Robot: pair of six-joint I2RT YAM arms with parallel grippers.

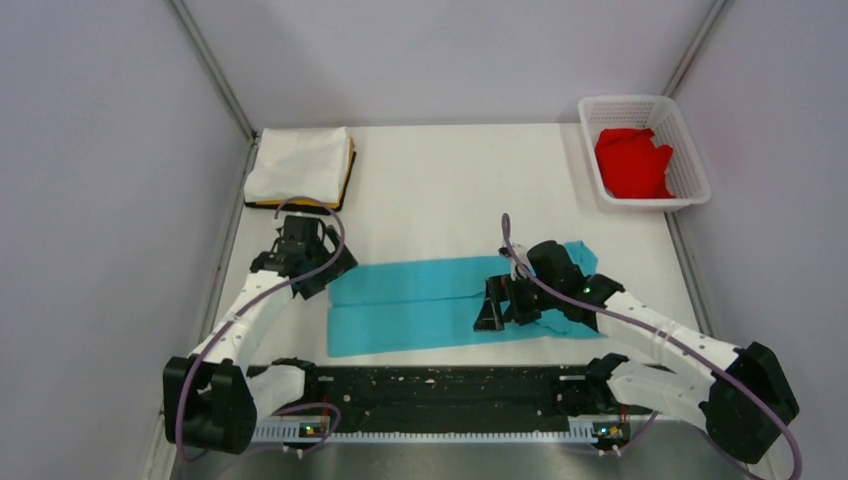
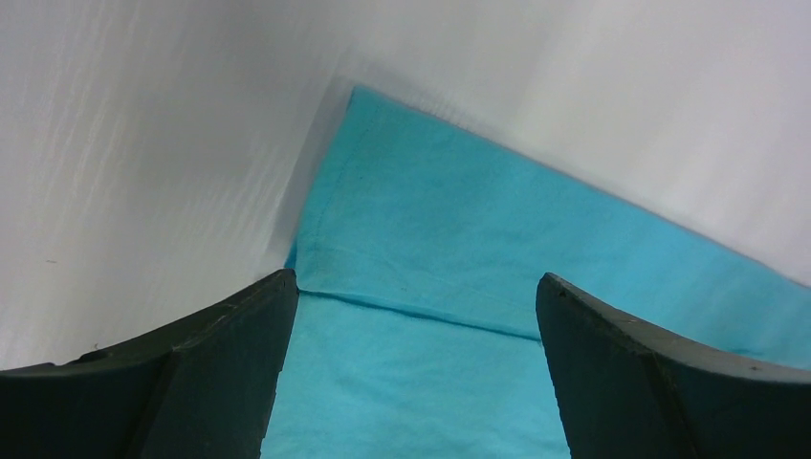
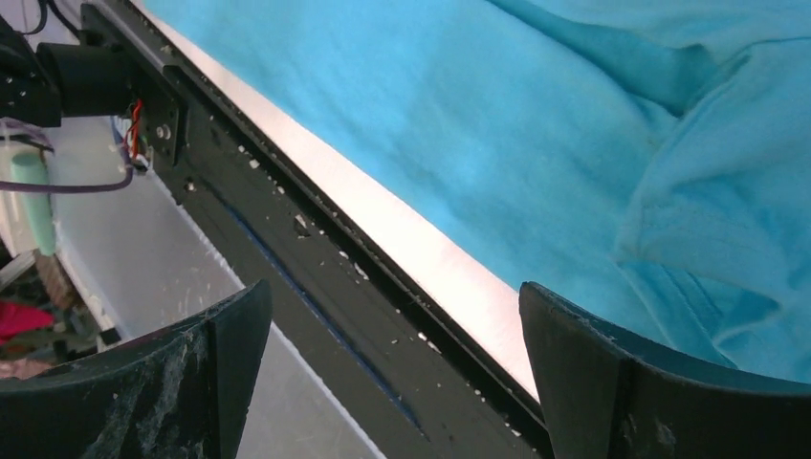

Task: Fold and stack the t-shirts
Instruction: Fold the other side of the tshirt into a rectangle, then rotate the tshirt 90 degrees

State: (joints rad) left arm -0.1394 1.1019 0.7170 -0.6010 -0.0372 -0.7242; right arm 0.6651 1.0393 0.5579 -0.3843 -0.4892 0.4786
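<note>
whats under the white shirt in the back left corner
An orange-yellow shirt: only a thin strip shows along the right and near edges of the white shirt. The rest is covered, so anything else beneath stays hidden.

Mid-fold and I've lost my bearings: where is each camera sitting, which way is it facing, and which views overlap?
Top external: above and behind the bases, looking down on the table; left arm and right arm show, at the turquoise t-shirt.
Left wrist: on the left arm, looking down between the open left gripper fingers at the shirt's hemmed corner.
Right wrist: on the right arm, facing back toward the near-edge black rail; right gripper open.
Shared: all three show the turquoise t-shirt.
</note>
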